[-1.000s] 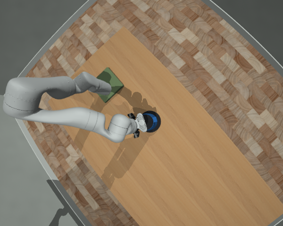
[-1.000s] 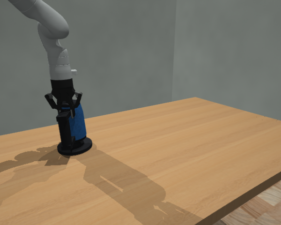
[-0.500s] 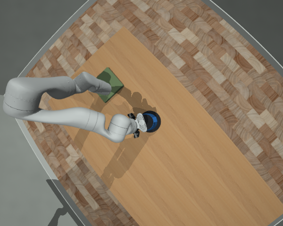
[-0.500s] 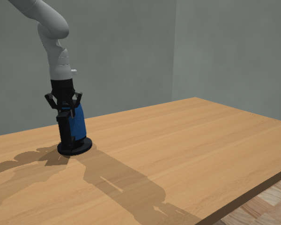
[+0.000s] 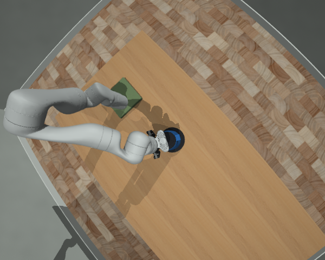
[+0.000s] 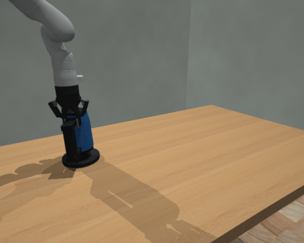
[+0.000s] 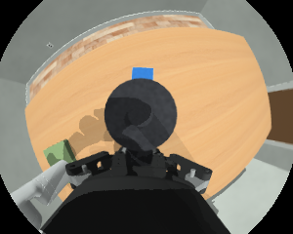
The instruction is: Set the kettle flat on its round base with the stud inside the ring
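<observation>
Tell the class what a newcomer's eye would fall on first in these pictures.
First comes the blue kettle, standing on its black round base near the table's left end in the exterior view. The gripper comes down from above, its fingers shut on the kettle's black handle. From the top view, the pale arm bends across the table beside a green square pad.
</observation>
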Controlling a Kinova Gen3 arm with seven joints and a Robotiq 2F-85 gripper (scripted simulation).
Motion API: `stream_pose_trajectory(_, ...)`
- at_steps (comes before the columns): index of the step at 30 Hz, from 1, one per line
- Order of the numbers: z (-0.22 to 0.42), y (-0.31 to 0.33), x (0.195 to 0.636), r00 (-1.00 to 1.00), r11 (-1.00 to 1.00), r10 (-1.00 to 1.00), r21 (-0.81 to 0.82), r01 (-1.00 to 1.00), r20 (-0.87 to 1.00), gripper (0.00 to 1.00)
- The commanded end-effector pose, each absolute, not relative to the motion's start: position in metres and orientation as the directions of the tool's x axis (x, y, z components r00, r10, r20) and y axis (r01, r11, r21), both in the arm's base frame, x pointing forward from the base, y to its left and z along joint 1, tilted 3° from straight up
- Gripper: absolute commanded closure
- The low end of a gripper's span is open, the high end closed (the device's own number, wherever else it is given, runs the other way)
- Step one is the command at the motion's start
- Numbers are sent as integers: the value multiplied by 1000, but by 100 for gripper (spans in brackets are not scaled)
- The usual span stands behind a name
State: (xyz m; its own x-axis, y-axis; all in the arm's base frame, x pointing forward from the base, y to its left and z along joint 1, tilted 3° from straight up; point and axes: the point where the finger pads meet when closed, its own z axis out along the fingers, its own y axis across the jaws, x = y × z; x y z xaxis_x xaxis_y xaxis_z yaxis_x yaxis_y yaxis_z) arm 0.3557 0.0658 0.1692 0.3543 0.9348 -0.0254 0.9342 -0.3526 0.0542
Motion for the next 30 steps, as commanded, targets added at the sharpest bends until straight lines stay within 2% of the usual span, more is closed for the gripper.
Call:
stream_pose_trajectory(1,170,66,356,354,-353,935,56,934,-25,100)
stream_pose_trajectory(30,156,65,357,354,-353,935,56,934,-25,100)
